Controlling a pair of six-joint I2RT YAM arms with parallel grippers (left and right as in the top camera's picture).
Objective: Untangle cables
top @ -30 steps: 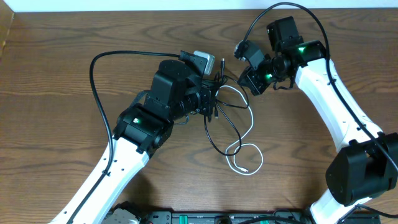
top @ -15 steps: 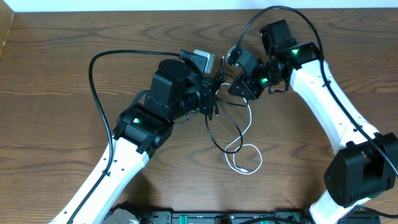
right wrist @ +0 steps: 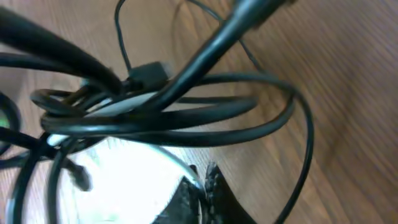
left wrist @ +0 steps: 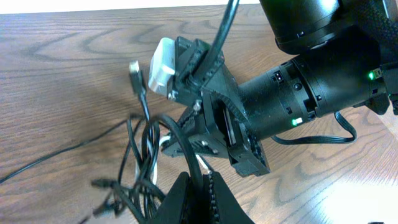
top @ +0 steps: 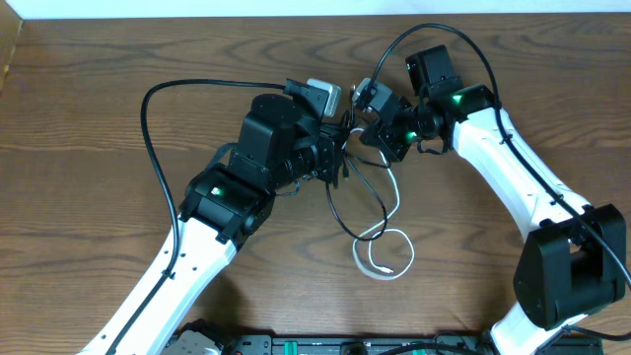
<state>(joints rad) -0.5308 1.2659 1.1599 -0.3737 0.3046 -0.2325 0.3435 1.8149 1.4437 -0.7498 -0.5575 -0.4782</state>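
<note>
Where the left arm reaches in over the wooden table (top: 79, 118), the left gripper (left wrist: 198, 179) has its jaws pressed together on a black strand of the cables (left wrist: 142, 186). That strand rises out of the seam in a loop. The tangle hangs above mid-table between the two arms, and the white cable (top: 397, 195) trails from it toward the near edge (where it curls into a small loop). Further right, the right gripper (right wrist: 202, 180) sits at the knot with its jaws closed. Whether a strand is caught between them, I cannot tell.
</note>
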